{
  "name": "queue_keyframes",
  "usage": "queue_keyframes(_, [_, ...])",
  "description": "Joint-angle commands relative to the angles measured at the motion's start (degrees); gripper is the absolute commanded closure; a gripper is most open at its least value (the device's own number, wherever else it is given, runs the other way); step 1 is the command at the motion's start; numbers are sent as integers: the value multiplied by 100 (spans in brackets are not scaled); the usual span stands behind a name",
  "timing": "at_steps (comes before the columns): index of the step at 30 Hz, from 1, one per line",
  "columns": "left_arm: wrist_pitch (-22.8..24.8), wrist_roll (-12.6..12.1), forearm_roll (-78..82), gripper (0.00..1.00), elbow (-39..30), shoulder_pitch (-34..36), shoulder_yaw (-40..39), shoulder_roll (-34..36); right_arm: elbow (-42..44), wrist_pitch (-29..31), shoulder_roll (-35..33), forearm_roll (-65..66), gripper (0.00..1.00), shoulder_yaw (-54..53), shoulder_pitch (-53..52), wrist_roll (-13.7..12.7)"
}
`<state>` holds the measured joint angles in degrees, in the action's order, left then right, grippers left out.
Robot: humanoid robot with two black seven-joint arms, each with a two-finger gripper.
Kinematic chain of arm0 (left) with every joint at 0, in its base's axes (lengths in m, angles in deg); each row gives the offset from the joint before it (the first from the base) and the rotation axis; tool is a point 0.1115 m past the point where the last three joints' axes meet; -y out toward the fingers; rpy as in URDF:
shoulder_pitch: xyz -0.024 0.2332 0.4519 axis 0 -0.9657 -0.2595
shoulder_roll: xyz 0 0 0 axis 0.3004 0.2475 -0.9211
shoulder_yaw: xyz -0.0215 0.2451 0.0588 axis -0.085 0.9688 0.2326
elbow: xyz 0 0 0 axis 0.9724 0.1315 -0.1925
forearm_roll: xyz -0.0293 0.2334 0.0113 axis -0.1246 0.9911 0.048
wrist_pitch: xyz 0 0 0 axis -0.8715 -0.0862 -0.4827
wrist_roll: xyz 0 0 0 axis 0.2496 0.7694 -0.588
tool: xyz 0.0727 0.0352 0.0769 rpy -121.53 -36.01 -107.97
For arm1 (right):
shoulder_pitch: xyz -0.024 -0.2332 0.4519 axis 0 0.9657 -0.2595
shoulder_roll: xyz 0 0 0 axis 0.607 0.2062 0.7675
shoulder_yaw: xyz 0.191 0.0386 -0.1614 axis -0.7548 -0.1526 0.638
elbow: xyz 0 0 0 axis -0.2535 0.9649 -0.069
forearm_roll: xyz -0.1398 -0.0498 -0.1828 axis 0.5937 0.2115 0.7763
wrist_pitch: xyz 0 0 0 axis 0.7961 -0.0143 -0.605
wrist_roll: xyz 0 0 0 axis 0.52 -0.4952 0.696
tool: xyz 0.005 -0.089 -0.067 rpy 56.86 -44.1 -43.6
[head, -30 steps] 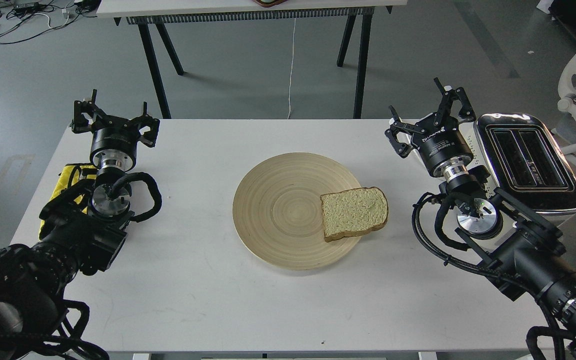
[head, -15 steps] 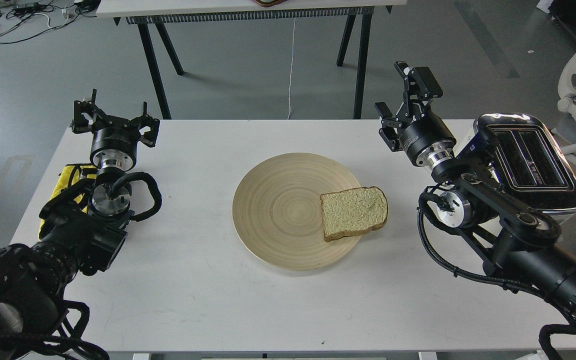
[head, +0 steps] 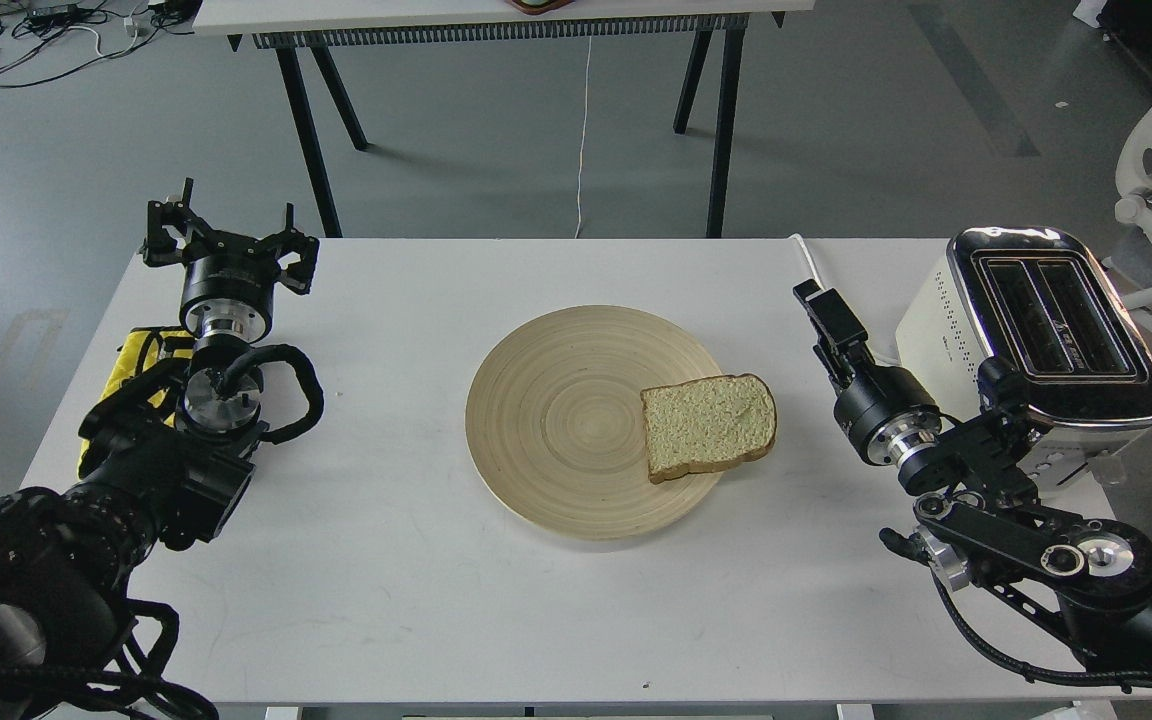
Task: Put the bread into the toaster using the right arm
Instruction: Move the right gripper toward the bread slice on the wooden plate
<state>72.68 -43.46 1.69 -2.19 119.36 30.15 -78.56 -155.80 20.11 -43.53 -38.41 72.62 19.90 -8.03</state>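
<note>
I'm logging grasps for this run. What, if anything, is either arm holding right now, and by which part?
Nothing is held. The bread lies untouched on the plate; the right gripper and left gripper are both apart from it.

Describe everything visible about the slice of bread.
The bread is a single squarish slice, pale yellowish-tan with a speckled crumb, a thin brown crust and a rounded edge facing right. It lies flat on the right side of the round wooden plate, with its right part overhanging the rim toward the white table. Nothing else touches it: the right tool is off to its right, apart from it, seen edge-on.
</note>
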Motion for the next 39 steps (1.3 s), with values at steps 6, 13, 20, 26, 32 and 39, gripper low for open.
queue_keyframes(6, [1, -1, 0, 0, 0, 0, 0, 0, 240, -1, 226, -10, 2, 339, 380, -15])
queue_keyframes(13, [1, -1, 0, 0, 0, 0, 0, 0, 222, -1, 507, 25, 5, 374, 486, 38])
queue_keyframes(20, [1, -1, 0, 0, 0, -9, 0, 0, 214, -1, 552, 34, 28, 374, 495, 38])
queue_keyframes(26, [1, -1, 0, 0, 0, 0, 0, 0, 205, -1, 543, 25, 53, 453, 495, 38])
queue_keyframes(32, [1, -1, 0, 0, 0, -9, 0, 0, 205, -1, 534, 34, 74, 497, 504, 47])
queue_keyframes(39, [1, -1, 0, 0, 0, 0, 0, 0, 126, -1, 482, 34, 92, 497, 486, 55])
